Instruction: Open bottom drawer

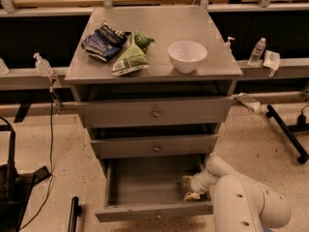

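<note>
The bottom drawer (pixel 153 210) of the grey metal cabinet stands pulled far out, its flat front low in the camera view and its inside empty. My gripper (pixel 191 187) reaches down into the drawer's right front part, from the white arm (pixel 241 202) at the lower right. The top drawer (pixel 155 113) and the middle drawer (pixel 156 147), each with a small round knob, stand slightly out.
On the cabinet top lie a dark blue chip bag (pixel 103 41), a green bag (pixel 131 57) and a white bowl (pixel 187 56). Bottles (pixel 256 51) stand on side rails. A black stand (pixel 288 133) lies on the floor at right, black gear (pixel 14 182) at left.
</note>
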### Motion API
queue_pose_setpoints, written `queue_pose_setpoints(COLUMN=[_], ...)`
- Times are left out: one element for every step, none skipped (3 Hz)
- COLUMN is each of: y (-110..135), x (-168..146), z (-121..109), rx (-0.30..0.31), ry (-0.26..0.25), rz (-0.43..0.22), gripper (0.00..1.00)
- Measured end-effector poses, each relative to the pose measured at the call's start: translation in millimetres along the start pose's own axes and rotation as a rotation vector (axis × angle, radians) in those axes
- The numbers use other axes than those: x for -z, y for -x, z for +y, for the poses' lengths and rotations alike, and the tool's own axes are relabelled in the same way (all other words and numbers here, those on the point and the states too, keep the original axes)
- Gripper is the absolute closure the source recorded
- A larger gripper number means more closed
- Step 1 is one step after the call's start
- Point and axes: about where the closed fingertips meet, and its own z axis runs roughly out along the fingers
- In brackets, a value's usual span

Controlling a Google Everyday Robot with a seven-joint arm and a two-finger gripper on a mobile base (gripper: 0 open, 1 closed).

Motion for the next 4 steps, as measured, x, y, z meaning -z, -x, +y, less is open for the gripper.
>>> queue_pose_setpoints(y=[0, 0, 3, 5], x=[0, 0, 11, 19], z=[0, 0, -7, -11], rx=[0.000, 0.000, 0.018, 0.028], ry=[0.000, 0.000, -0.047, -0.078], rz=[0.000, 0.000, 0.000, 0.001], gripper=[0.00, 0.17, 0.20, 0.20])
